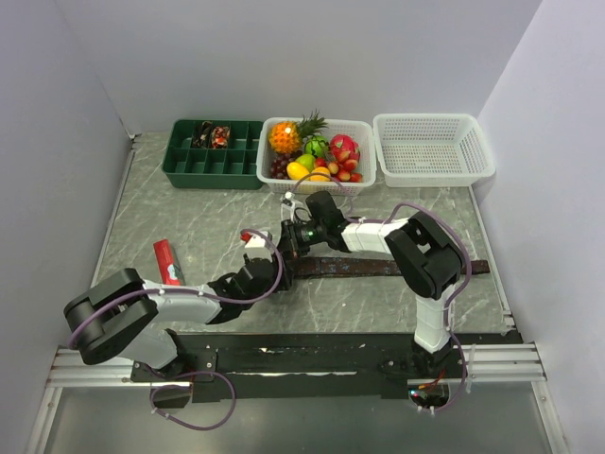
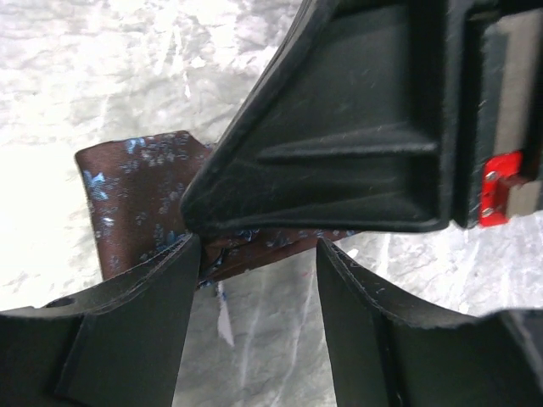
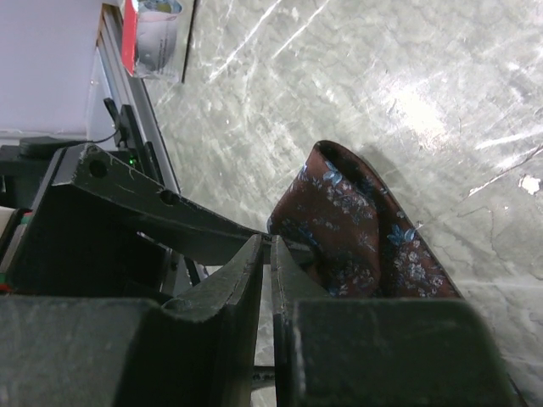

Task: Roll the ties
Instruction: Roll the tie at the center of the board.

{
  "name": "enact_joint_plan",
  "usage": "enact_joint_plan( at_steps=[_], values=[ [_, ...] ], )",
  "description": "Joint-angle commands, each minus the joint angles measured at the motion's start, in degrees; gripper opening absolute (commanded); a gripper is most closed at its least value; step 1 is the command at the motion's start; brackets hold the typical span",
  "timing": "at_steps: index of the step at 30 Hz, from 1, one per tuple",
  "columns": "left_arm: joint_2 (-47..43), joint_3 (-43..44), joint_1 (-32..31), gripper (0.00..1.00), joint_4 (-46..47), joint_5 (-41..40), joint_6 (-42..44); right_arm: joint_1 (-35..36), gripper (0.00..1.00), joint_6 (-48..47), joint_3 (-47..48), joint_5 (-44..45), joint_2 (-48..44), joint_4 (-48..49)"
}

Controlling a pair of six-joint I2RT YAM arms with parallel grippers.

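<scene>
Tie (image 1: 397,268) lies from the tabletop's (image 1: 189,218) middle toward its right edge, its folded left end pinched in the nearly closed right gripper (image 3: 267,246) — seemingly to start the coil — while the left gripper (image 2: 259,246) stands partly open beside it.

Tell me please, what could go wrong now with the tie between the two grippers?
1. The right gripper seems to pinch only an edge of the folded tie; the cloth may slip out and unfold.
2. The open left gripper sits very close to the right one; they may collide.
</scene>
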Motion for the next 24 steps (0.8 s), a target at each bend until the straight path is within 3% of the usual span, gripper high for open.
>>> enact_joint_plan(
  at_steps=[1,10,18,24],
  values=[
    [0.3,1.4,-0.4,0.62,4.2,2.6,0.6,0.2,0.16,-2.0,2.0,-1.0,0.3,-1.2],
    [-1.1,0.3,-0.4,0.62,5.0,3.4,1.4,-0.1,0.15,-5.4,5.8,-0.2,5.5,-11.1],
    [-2.6,-0.1,-0.4,0.63,3.6,1.3,-0.3,-0.3,0.15,-7.7,6.5,6.4,5.7,-18.4],
    [-12.4,1.7,0.9,0.87,-9.8,-4.8,-4.2,-0.2,0.14,-8.4,6.5,9.0,6.3,-20.2]
  ],
)
